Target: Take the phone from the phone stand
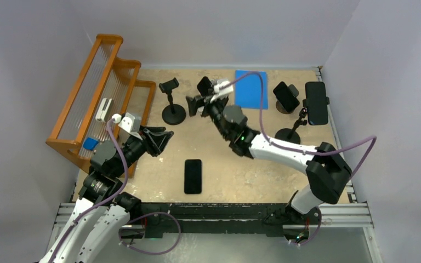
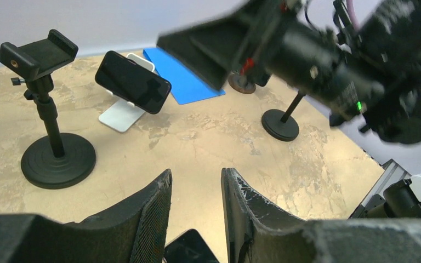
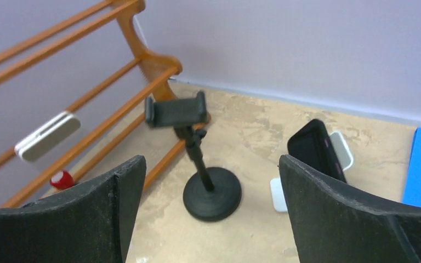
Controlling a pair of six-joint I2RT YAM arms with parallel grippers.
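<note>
The right claw (image 3: 208,167) is wide open and holds nothing. The phone (image 3: 313,147) leans on its white stand (image 3: 344,149), just beside the claw's right finger (image 3: 351,219), not between the fingers. I think they do not touch, but that edge is hard to see. An empty black stand (image 3: 197,148) sits in front, with bare table (image 3: 252,131) all around its round foot. The wooden rack (image 3: 152,59) runs along the left side. The left claw (image 2: 197,172) is a little open and empty. Another phone (image 1: 193,176) lies flat near it.
</note>
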